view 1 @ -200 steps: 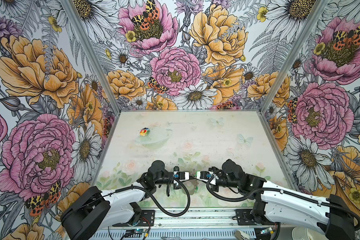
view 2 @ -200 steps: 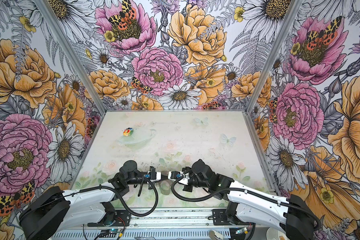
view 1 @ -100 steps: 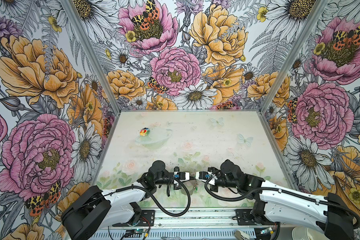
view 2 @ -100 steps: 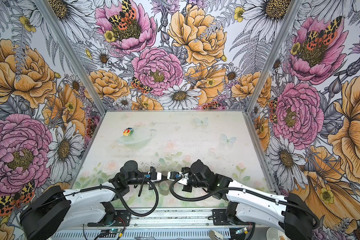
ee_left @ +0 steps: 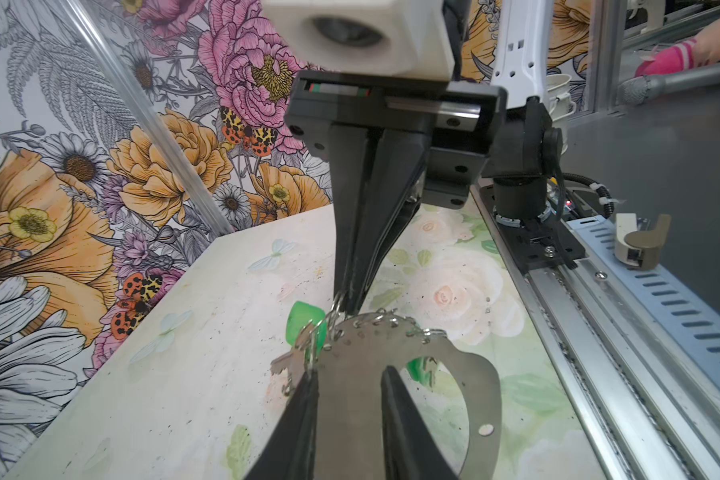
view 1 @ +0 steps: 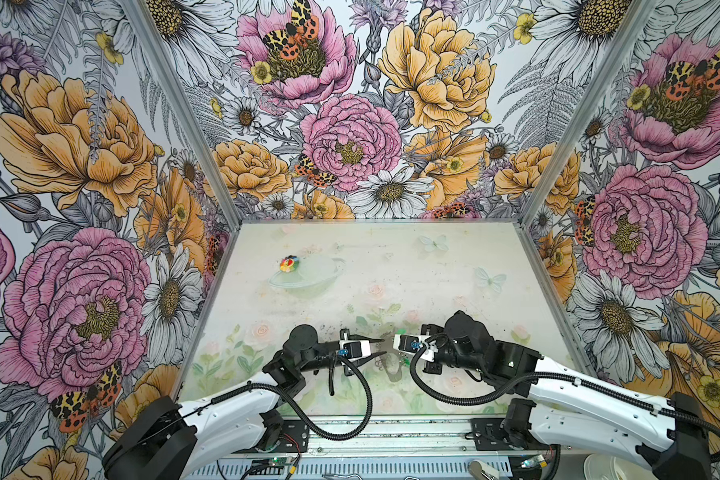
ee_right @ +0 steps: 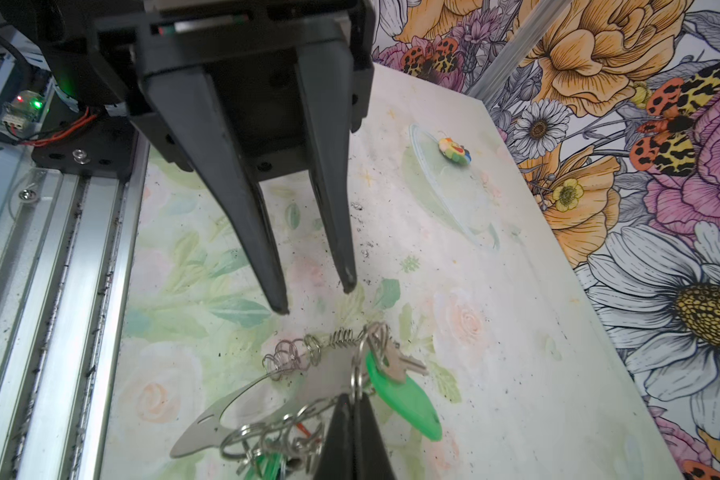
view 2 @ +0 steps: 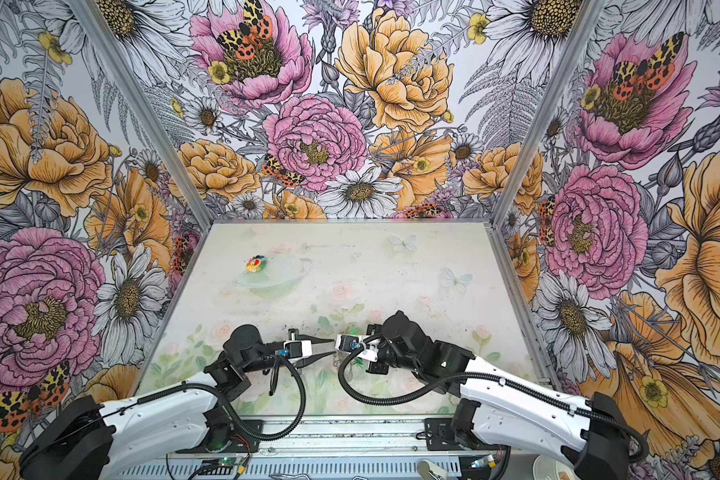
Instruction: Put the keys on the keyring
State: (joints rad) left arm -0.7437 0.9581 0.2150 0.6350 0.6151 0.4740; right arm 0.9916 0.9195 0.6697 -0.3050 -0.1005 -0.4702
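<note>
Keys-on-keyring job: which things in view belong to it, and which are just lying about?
Part of the job:
- keyring, pinched at an edge loop by the shut right gripper
- keys with green heads, at its wire loops
- left gripper, open, next to it

Lying about:
- round multicoloured toy, far back on the table, well away from both grippers

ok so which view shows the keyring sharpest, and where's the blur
Left wrist view: the keyring is sharp, while the left gripper close to the lens is soft. Right wrist view: the keys look crisp, the right gripper at the edge blurred. In both top views: even light, no hard shadows, but the keyring is tiny between the grippers.
</note>
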